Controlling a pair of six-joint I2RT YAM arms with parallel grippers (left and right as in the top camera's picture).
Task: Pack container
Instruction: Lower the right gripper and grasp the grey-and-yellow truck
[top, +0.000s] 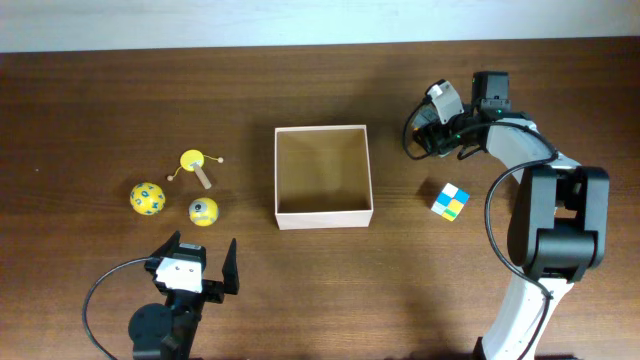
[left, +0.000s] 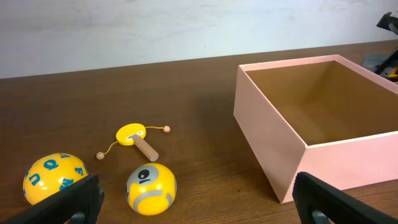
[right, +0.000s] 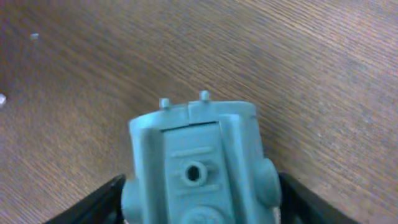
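Soft, even light fills the overhead view, and the dark counter (top: 320, 300) carries only faint shadows. The left wrist view is crisp and bright. The right wrist view is blurred: the grey-green toy (right: 199, 162) at lower centre is out of focus, and a pale sheen lies on the wood at upper left.

The left hand (top: 200, 250) sits at the lower left of the overhead view, fingers spread wide. The right arm (top: 555, 215) bends up to the upper right, and the right hand (top: 420, 135) there has its fingers partly drawn in.

Black-and-white arms (top: 558, 225) (thin black cables (top: 488, 215) alongside), black pincer fingers (left: 65, 202).
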